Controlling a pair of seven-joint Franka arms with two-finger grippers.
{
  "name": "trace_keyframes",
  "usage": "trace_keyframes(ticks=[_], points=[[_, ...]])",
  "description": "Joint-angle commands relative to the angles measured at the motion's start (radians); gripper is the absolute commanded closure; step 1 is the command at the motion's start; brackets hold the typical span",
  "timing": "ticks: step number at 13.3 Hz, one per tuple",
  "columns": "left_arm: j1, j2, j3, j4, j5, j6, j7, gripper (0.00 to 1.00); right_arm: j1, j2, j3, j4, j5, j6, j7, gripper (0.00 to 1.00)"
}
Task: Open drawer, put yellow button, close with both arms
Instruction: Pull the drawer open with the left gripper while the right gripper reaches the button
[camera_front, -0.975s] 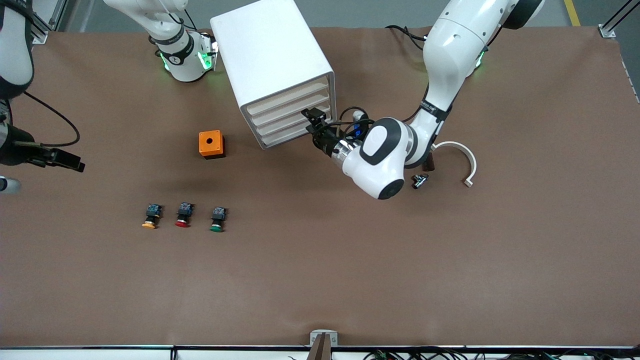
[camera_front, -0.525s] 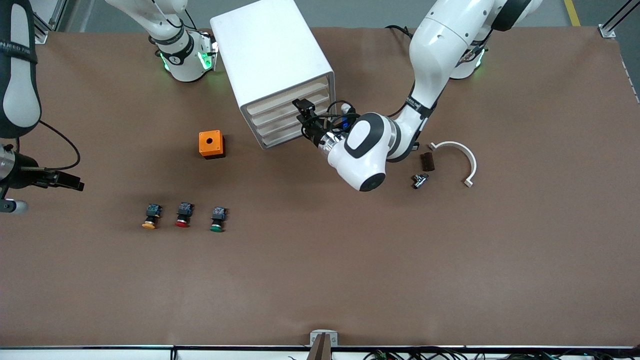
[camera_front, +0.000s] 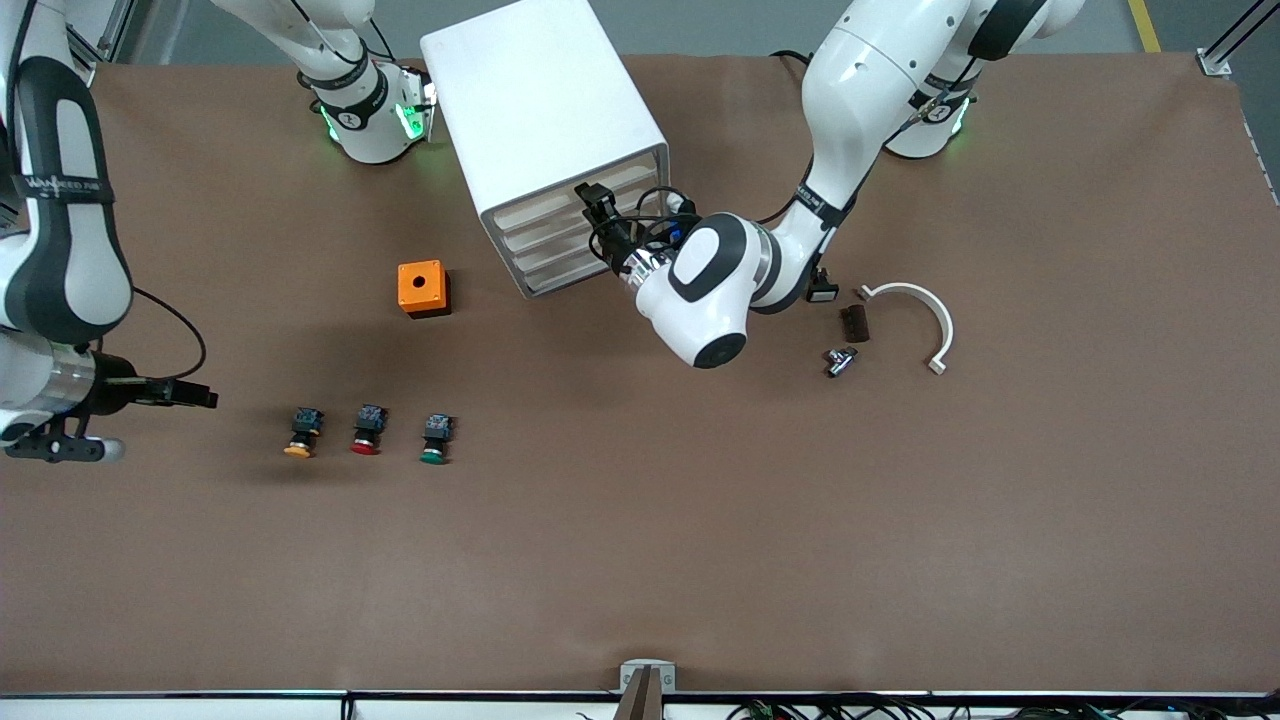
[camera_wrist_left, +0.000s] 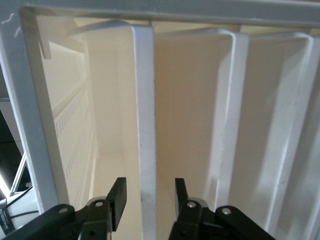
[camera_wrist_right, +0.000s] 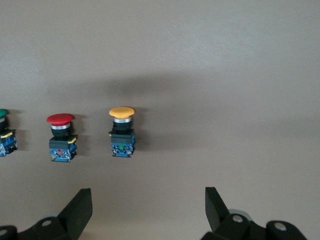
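Observation:
The white cabinet stands near the robots' bases, all drawers shut. My left gripper is at its front. In the left wrist view it is open, one finger on each side of the uppermost drawer's front lip, with a gap on both sides. The yellow button lies on the table toward the right arm's end, cap toward the front camera. My right gripper is open and empty beside it, well above the table. The right wrist view shows the yellow button ahead of the fingers.
A red button and a green button lie in a row beside the yellow one. An orange box with a hole sits near the cabinet. A white curved piece, a dark block and a small metal part lie toward the left arm's end.
My left gripper has moved along the cabinet front to the uppermost drawer's lip. My right arm has swung in over the table, bringing its gripper closer to the yellow button.

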Motion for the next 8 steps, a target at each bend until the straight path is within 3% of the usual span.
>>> trace_keyframes(ticks=[1, 3, 8], points=[[-0.010, 0.010, 0.012, 0.021, -0.023, -0.010, -0.009, 0.83, 0.027, 0.040, 0.001, 0.003, 0.038, 0.032, 0.005, 0.00], [-0.004, 0.014, 0.024, 0.024, -0.016, -0.009, 0.001, 0.90, 0.053, 0.071, 0.001, 0.001, 0.047, 0.072, 0.024, 0.00], [0.039, 0.021, 0.126, 0.078, -0.017, 0.003, 0.115, 0.91, 0.087, 0.134, 0.003, -0.106, 0.077, 0.292, 0.028, 0.00]])
